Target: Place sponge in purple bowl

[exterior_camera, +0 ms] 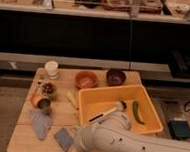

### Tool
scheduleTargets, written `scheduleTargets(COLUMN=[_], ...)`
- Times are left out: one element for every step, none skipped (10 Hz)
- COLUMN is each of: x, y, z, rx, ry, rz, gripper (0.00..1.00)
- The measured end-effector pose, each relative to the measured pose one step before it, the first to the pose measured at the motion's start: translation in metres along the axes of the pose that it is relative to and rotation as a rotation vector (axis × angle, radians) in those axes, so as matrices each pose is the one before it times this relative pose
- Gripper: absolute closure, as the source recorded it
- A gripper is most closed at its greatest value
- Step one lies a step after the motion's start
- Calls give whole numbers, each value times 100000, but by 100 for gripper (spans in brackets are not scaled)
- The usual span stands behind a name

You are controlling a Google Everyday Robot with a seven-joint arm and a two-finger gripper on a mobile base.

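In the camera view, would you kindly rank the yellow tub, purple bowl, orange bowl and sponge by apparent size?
1. yellow tub
2. orange bowl and purple bowl, which look alike
3. sponge, smallest though nearest the camera; the gripper hangs just beside it.

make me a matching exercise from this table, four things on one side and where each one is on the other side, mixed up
Things
1. small flat grey-blue sponge
2. round dark purple bowl
3. long brush with a pale head
4. robot's gripper

Places
a. inside the yellow rectangular tub
b. far side of the wooden table, right of the orange-brown bowl
c. low at the table's near edge, just right of the sponge
d. near side of the table, right of the pale blue-grey cloth

Pairs: 1-d, 2-b, 3-a, 4-c
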Motion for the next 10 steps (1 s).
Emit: scheduleTargets(x=[-97,-100,-250,-362,-320,-89,690,607,272,214], y=[-416,-59,-4,10,33,-20,-263,-300,-249,-263], z=[618,509,715,914,888,772,906,611,365,220], rx=[-385,-390,-480,-592,-709,-668,-403,12,0,129], ry=[-997,-783,-830,-60,293,527,1337,935,690,549], rz=[-4,25,-317,-828,-631,-108,441,595,445,691], gripper=[35,35,35,35,35,35,35,35,35,35])
